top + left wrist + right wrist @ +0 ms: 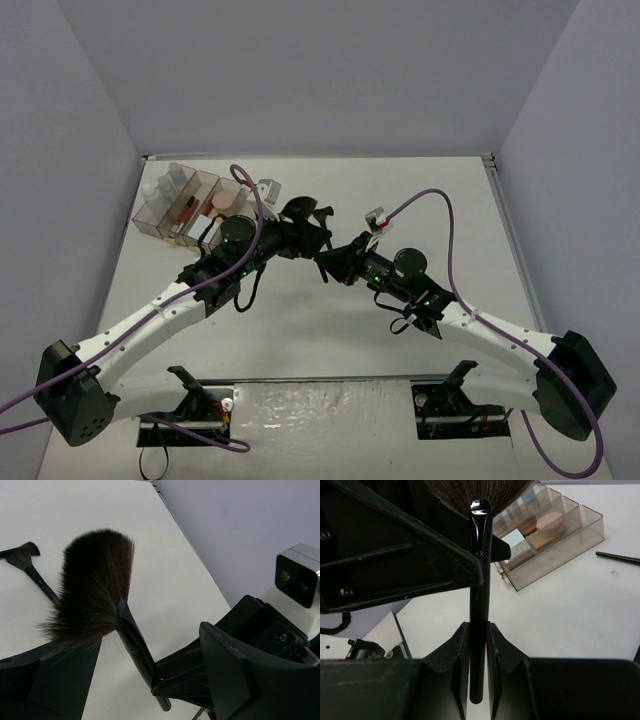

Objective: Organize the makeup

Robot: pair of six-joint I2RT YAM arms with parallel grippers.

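Observation:
A black fan brush [480, 570] lies level in my right gripper [479, 630], which is shut on its handle. Its dark bristles [95, 580] fan out in the left wrist view, above the table's middle [298, 211]. My left gripper [145, 645] is open, with its fingers [225, 670] wide on either side of the brush's neck. The two grippers meet at the table's middle, left [300, 240] and right [325, 265]. A round pink compact [550, 522] and a pink-brown palette [527, 529] lie in the clear organizer tray [560, 555].
The organizer tray [150, 222] sits at the back left with white bottles [165, 185] and a red pencil [186, 210] in its compartments. A small black brush [22, 555] lies on the table beyond the grippers. A thin black handle [620, 558] lies right of the tray.

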